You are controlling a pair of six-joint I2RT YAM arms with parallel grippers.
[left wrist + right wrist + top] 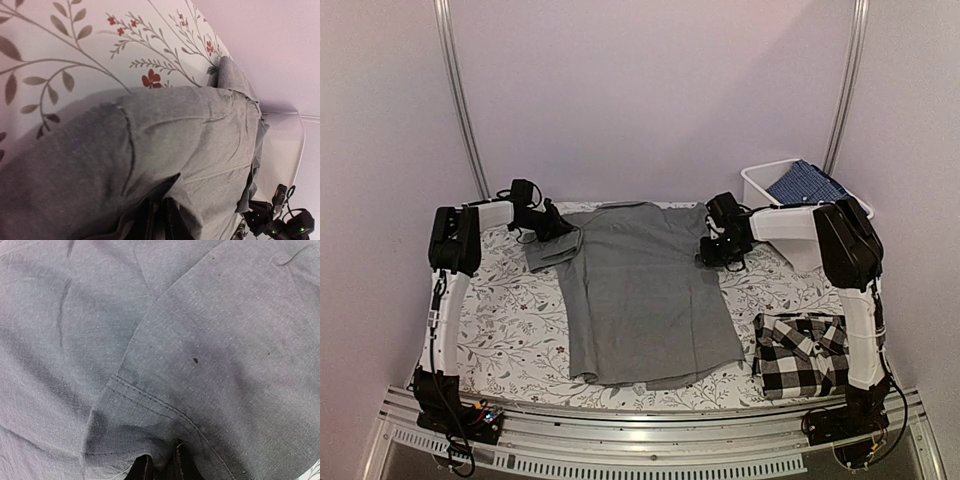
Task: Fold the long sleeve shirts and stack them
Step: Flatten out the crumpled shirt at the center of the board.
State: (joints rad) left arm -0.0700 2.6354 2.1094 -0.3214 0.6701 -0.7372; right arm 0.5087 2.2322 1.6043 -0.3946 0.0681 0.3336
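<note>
— What's on your table (pixel 510 310), the flower-printed one?
— You've got the grey shirt (pixel 640 290) spread flat across the middle, the checked shirt (pixel 800 355) folded at your near right corner, and a white bin (pixel 758 186) at the far right.

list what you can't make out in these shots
- left gripper: in the left wrist view the grey shirt drapes over its fingers, so the grip is unclear
- blue cloth in the white bin: top view, too small to tell what garment
- checked shirt: top view, right arm covers its right edge
</note>
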